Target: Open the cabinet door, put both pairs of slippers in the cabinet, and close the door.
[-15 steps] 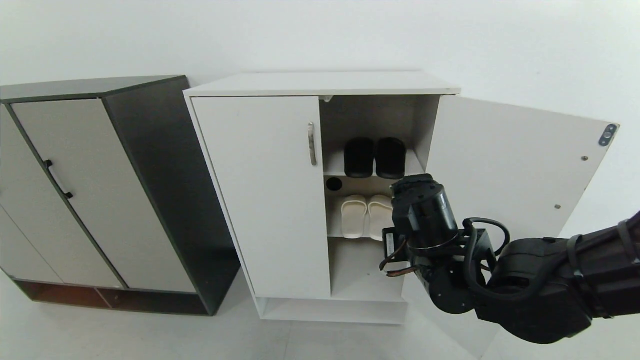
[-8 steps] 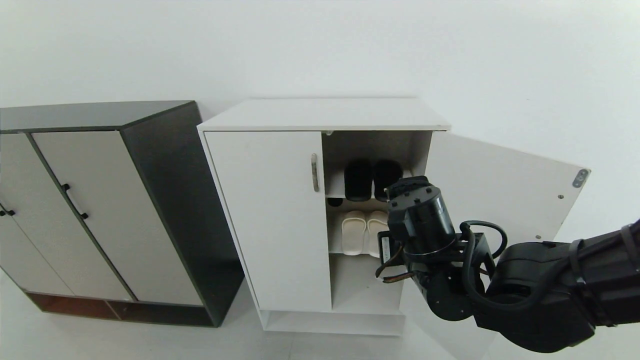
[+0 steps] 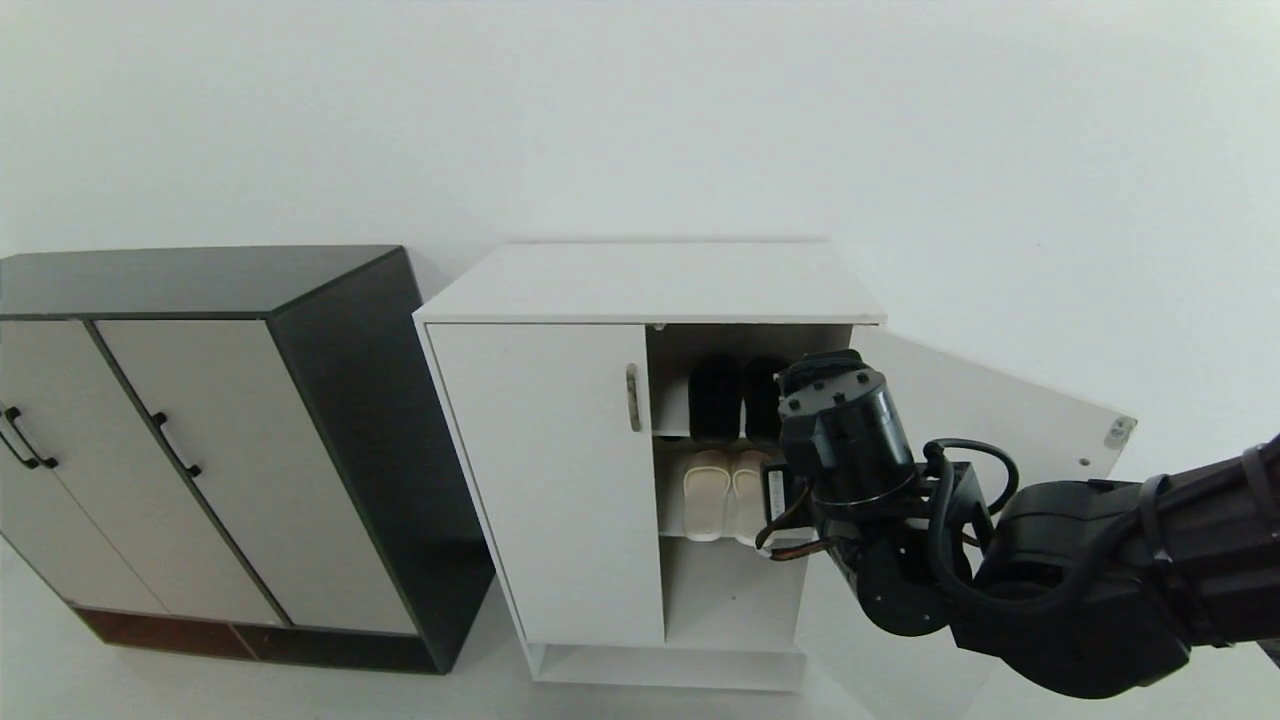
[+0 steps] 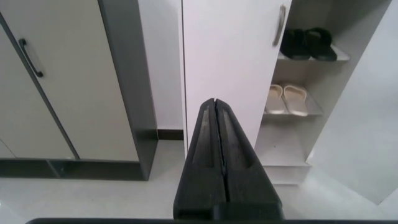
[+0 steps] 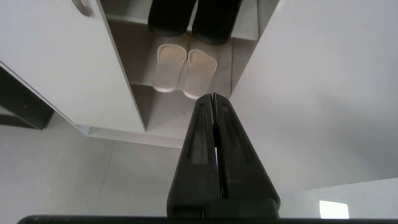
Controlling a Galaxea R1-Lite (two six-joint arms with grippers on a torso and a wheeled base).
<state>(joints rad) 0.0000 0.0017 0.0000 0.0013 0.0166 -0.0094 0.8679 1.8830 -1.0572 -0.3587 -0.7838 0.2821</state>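
Camera pulled back, cabinet [image 3: 650, 280] lower and smaller in head view, nothing displaced | right gripper [image 5: 214, 98], left gripper [image 4: 215, 101] both closed, empty | door [image 3: 1000, 400] wide open, closing remains | white slippers [image 5: 199, 71] middle shelf, black slippers [image 4: 295, 43] above, apparently fully in | head view gives door's swing; left wrist adds grey cabinet [image 4: 62, 81]

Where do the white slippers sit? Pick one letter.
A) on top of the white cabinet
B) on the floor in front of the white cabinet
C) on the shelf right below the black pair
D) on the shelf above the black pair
C: the white slippers lie on the shelf just under the black slippers, inside the white cabinet, beside its open door.
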